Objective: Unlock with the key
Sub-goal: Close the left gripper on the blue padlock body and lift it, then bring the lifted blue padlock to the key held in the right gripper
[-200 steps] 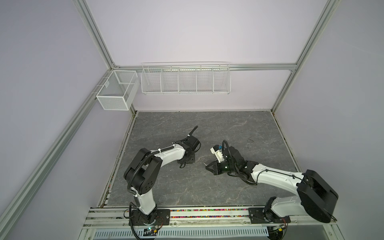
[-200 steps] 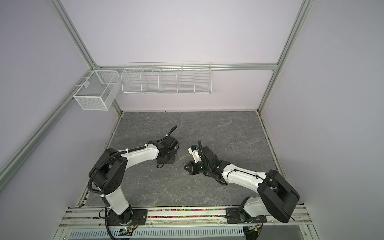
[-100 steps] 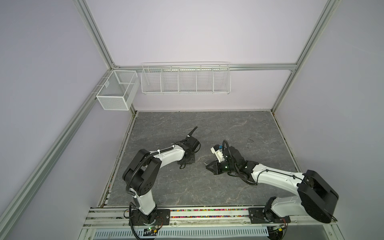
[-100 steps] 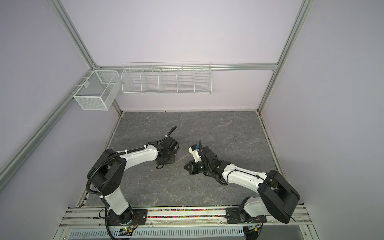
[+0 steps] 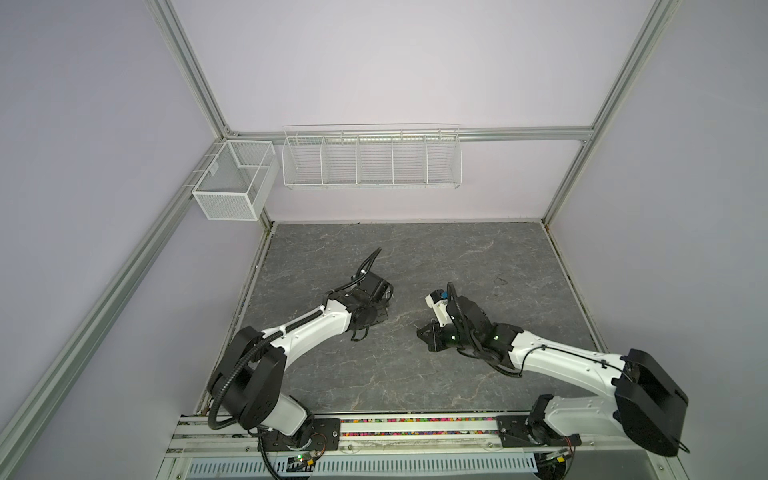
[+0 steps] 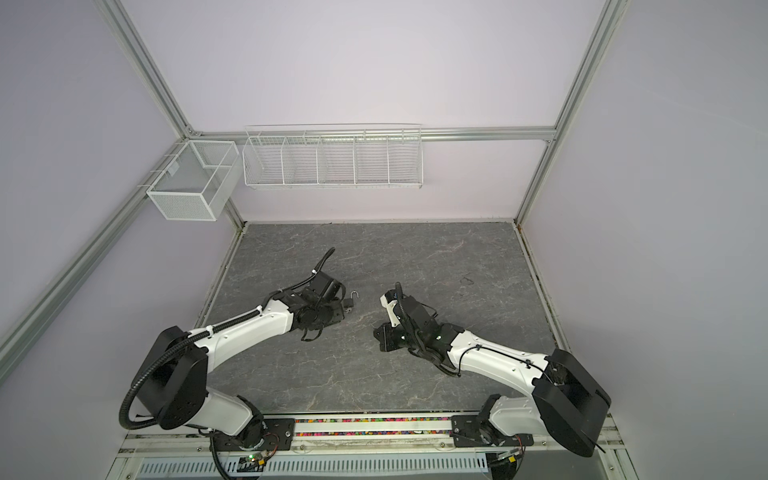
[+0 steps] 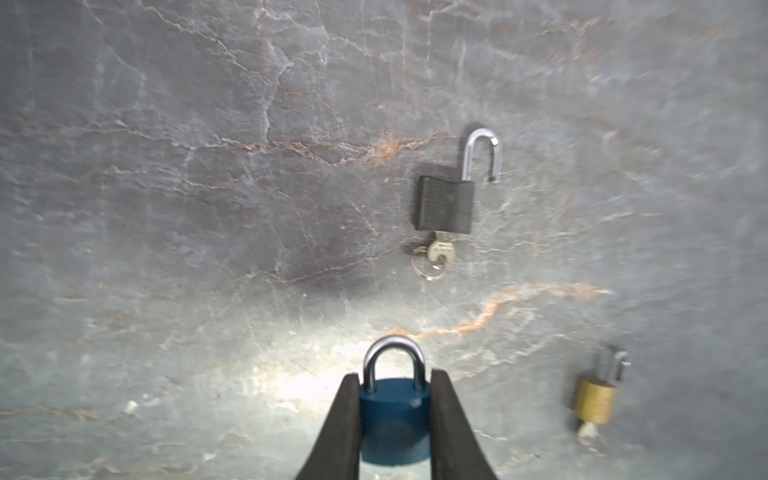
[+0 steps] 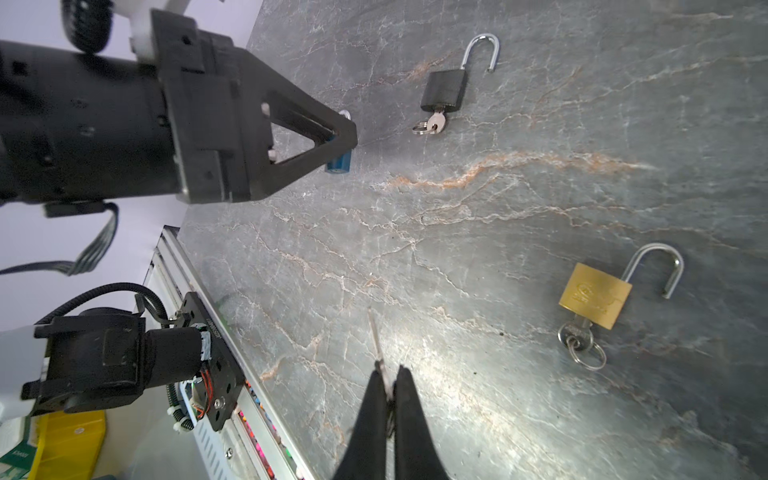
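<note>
A blue padlock (image 7: 394, 415) with its silver shackle closed sits between the black fingers of my left gripper (image 7: 395, 376), which is shut on the lock's body. The right wrist view shows the same blue padlock (image 8: 341, 160) under the left gripper's fingertips (image 8: 345, 137). My right gripper (image 8: 389, 370) is shut on a thin silver key (image 8: 375, 332), whose blade sticks out past the fingertips. That key points toward the left gripper, with a gap of table between them. In both top views the grippers face each other low over the table, left gripper (image 5: 376, 318) and right gripper (image 5: 424, 332).
A black padlock (image 7: 445, 203) lies open on the grey stone table (image 8: 498, 208) with a key and ring in it. A brass padlock (image 8: 594, 296) lies open nearer my right gripper, also with a key. White wire baskets (image 5: 372, 160) hang on the back wall.
My left gripper's jaws have narrowed onto the blue padlock. The left gripper has risen, the right arm has hardly moved, and the right gripper still holds the key.
</note>
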### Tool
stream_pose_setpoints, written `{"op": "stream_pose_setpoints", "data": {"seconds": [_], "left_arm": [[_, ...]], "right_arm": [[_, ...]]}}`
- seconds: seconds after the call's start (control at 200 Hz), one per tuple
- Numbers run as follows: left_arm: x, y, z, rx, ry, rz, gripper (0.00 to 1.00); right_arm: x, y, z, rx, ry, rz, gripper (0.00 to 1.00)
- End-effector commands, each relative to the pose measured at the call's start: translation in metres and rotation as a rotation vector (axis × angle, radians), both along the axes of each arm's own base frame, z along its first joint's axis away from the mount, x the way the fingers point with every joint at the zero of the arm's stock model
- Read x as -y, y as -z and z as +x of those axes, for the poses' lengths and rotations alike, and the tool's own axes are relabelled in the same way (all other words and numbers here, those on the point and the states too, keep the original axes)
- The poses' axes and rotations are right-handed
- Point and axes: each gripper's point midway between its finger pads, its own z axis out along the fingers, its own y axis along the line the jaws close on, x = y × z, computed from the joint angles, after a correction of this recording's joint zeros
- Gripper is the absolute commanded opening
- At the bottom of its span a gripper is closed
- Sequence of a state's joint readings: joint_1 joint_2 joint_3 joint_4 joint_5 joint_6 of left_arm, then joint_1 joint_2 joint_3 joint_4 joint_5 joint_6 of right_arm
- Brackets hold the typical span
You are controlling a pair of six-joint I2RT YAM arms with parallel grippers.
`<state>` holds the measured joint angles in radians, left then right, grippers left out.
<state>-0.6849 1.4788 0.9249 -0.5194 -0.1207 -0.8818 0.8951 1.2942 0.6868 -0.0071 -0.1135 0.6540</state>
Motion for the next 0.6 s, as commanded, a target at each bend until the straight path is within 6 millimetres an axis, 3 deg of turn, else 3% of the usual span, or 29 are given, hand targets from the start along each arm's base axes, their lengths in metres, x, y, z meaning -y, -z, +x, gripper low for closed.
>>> {"op": "stream_pose_setpoints", "data": {"seconds": [0.0, 0.14, 0.305, 0.595], "left_arm": [[0.014, -0.013, -0.005, 0.001, -0.088, -0.160, 0.00], [0.024, -0.027, -0.009, 0.007, -0.110, -0.277, 0.00], [0.023, -0.043, -0.012, 0.028, -0.143, -0.339, 0.00], [0.017, -0.061, -0.017, 0.091, -0.183, -0.450, 0.00]], "right_arm": [[-0.006, -0.009, 0.004, 0.045, 0.058, -0.024, 0.06], [-0.024, -0.010, 0.004, 0.061, 0.063, -0.039, 0.06], [-0.049, -0.016, 0.002, 0.085, 0.058, -0.025, 0.06], [-0.071, -0.002, 0.007, 0.054, 0.089, -0.003, 0.06]]}}
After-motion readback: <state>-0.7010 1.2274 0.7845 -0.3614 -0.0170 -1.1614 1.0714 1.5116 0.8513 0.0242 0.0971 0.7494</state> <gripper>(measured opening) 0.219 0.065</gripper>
